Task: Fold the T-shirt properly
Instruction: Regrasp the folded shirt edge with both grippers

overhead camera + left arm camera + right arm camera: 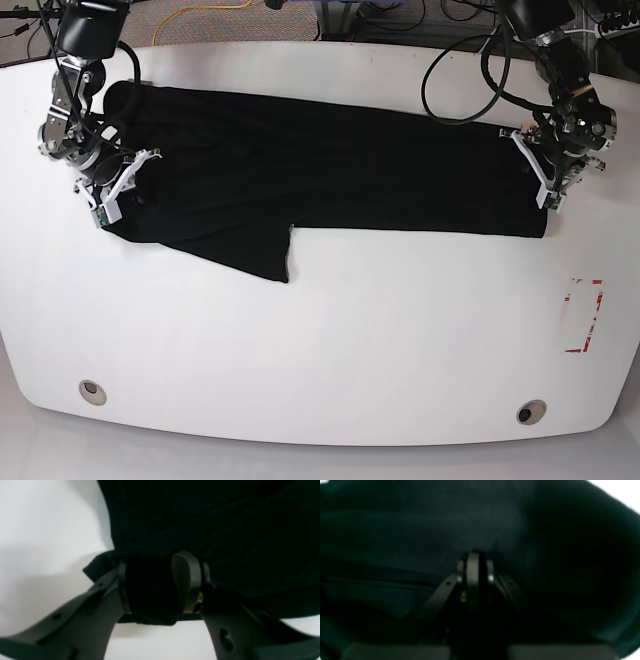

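Black T-shirt [330, 170] sleeve visible only from base.

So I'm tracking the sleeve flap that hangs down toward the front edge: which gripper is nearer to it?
Right. The right gripper sits at the T-shirt's end just beside the sleeve flap; the left gripper is part open over the far end.
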Available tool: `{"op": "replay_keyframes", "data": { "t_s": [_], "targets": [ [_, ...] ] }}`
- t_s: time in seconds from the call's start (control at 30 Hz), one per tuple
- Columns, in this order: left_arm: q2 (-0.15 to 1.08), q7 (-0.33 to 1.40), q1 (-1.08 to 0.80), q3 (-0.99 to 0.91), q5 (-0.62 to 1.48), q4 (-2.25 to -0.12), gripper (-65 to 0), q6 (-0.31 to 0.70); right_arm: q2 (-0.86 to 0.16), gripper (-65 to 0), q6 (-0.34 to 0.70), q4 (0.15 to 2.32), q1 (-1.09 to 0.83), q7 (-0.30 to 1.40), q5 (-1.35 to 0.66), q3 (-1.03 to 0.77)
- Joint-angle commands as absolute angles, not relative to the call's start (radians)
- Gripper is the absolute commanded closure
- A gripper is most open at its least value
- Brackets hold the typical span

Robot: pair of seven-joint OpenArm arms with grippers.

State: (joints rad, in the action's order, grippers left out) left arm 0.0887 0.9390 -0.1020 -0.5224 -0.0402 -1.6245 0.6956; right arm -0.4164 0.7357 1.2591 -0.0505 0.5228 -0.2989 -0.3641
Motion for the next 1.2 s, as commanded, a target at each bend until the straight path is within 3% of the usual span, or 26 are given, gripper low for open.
{"op": "replay_keyframes", "data": {
  "t_s": [0.0, 0.07, 0.17, 0.4, 0.53, 0.8, 1.17],
  "targets": [
    [0.074, 0.987, -0.096, -0.521, -0.07, -1.621, -25.1, 0.698, -0.444, -4.0, 0.698, 1.307, -0.051, 0.601, -0.246, -0.366],
    [0.071, 1.006, -0.09, -0.521, -0.07, -1.618, -25.1, 0.698, -0.446, -7.1, 0.698, 1.362, -0.048, 0.641, -0.246, -0.371],
    [0.07, 1.024, -0.071, -0.519, -0.07, -1.616, -25.1, 0.698, -0.441, -17.9, 0.698, 1.474, -0.048, 0.702, -0.246, -0.397],
    [0.068, 1.029, -0.045, -0.519, -0.07, -1.613, -25.1, 0.698, -0.438, -48.7, 0.698, 1.667, -0.051, 0.779, -0.246, -0.44],
    [0.071, 1.029, -0.044, -0.519, -0.07, -1.613, -25.1, 0.698, -0.444, -58.7, 0.698, 1.684, -0.031, 0.782, -0.246, -0.452],
    [0.073, 1.027, -0.044, -0.519, -0.07, -1.612, -25.1, 0.698, -0.446, -59.0, 0.698, 1.527, 0.09, 0.768, -0.171, -0.455],
    [0.073, 1.027, -0.05, -0.521, -0.07, -1.612, -25.1, 0.698, -0.447, -59.0, 0.698, 1.228, 0.199, 0.615, -0.104, -0.446]
  ]
}}
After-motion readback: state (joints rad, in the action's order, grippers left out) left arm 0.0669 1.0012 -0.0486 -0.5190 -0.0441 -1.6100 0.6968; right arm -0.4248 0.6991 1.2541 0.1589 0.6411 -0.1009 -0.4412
